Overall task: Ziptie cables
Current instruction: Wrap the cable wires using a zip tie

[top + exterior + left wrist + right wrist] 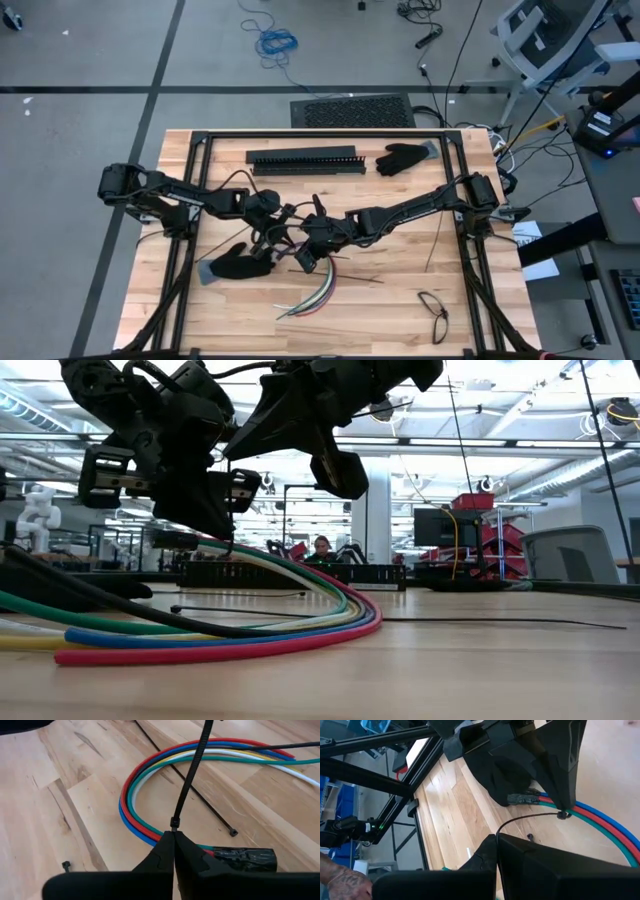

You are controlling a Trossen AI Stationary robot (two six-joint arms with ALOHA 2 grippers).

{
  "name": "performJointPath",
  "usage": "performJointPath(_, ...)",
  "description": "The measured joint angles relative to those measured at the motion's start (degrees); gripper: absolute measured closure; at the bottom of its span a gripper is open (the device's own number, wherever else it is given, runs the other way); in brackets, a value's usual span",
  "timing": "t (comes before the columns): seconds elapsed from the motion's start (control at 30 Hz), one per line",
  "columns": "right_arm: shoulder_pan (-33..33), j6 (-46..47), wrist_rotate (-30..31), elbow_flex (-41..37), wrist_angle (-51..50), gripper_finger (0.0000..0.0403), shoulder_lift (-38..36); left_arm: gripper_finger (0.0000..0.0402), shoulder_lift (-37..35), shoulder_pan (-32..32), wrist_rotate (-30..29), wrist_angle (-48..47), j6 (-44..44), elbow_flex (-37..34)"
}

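The jaws of the left gripper are pressed together, pinching a thin black zip tie above the cables. The right gripper has its jaws pressed together too, on the same zip tie. The cables lie curved on the counter, near its middle.

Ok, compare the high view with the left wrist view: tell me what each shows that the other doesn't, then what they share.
Only the high view shows both arms meeting mid-table, the long black slotted bar, two black gloves and black-framed glasses.

Only the left wrist view shows the left gripper with jaws shut on a thin black zip tie, and the black-taped end of the bundle.

Both show the bundle of coloured curved cables on the light wooden table.
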Motion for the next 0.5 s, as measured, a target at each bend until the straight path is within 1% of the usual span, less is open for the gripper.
performJointPath(0.13,0.0,-0.15,0.55,0.0,0.38,0.0403,0.0,0.04,0.0,-0.01,-1.0,0.05,-0.05,0.0)
performJointPath(0.3,-0.02,-1.14,4.34,-0.02,4.35,0.0403,0.0,0.0401,-0.09,-1.27,-1.43,-1.33,-0.09,0.02)
performJointPath(0.5,0.02,-1.47,4.63,-0.02,5.55,0.0403,0.0,0.0401,-0.07,-2.98,-3.82,-3.15,-0.53,0.02)
